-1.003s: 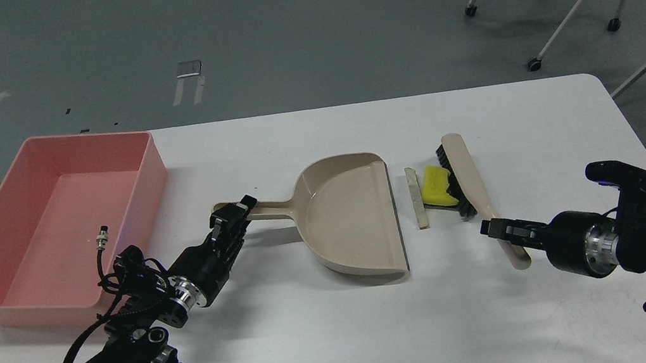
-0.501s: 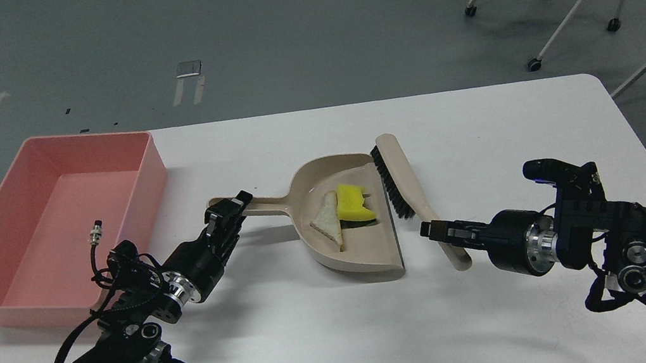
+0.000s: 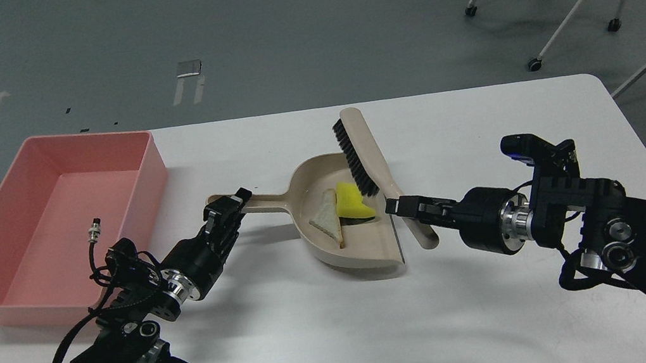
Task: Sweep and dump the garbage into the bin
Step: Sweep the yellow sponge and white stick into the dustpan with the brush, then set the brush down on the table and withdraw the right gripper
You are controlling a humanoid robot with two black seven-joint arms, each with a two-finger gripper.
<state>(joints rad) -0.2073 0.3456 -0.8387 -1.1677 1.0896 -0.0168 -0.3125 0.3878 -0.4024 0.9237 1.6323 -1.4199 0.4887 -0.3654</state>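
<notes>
White surface [image 3: 483, 138]: garbage [image 3: 340, 208] sits in dustpan [image 3: 346, 229]; bin [image 3: 46, 216] empty. Left end effector [image 3: 229, 208] pinches pan handle, right end effector [image 3: 404, 208] seemingly pinches brush [image 3: 369, 168]. Tilting pan early could spill scraps.

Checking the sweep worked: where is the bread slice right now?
In the head view, the bread slice lies inside the beige dustpan near table centre, just left of the yellow sponge chunk, right of the pink bin.
</notes>
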